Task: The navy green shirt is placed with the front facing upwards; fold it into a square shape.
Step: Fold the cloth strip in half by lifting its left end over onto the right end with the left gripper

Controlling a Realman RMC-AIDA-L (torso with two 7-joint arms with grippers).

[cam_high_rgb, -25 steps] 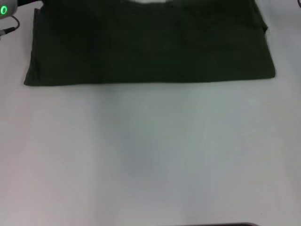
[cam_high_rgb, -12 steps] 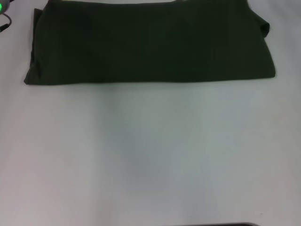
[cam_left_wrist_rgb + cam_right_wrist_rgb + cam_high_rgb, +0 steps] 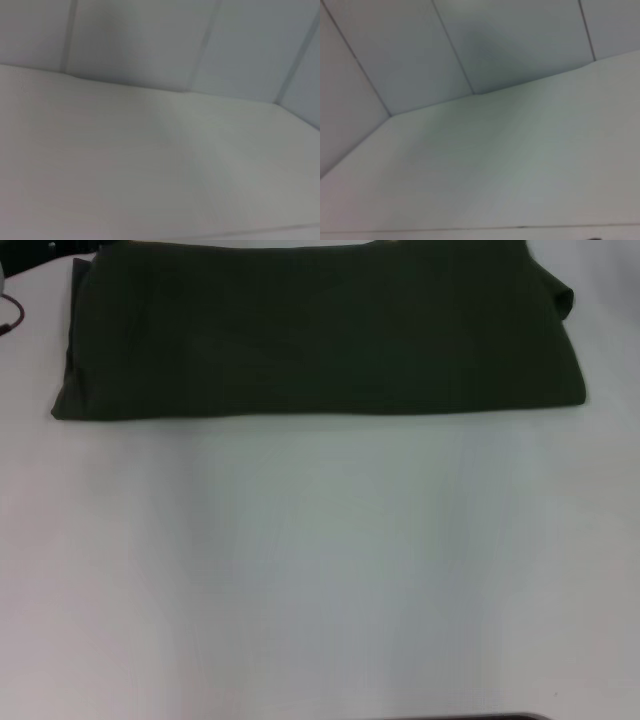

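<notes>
The navy green shirt (image 3: 320,335) lies at the far side of the white table (image 3: 320,570) as a wide, flat band with its plain green side up. Its long near edge runs straight across the head view, with a small fold of cloth sticking out at the far right corner (image 3: 563,300). No lettering shows. A dark piece of my left arm (image 3: 35,252) and a thin cable (image 3: 10,318) show at the far left corner, just off the shirt. Neither gripper shows in any view, and both wrist views show no shirt.
The left wrist view shows bare white tabletop (image 3: 150,170) with a panelled wall (image 3: 150,40) behind it. The right wrist view shows the same tabletop (image 3: 510,170) and wall (image 3: 495,40). A dark edge (image 3: 480,717) shows at the table's near side.
My left arm, with its green light, has pulled back toward the far left corner and nearly out of view. A pale patch at the shirt's far edge no longer shows; the shirt's far edge has been folded over, while its near edge has not shifted.
</notes>
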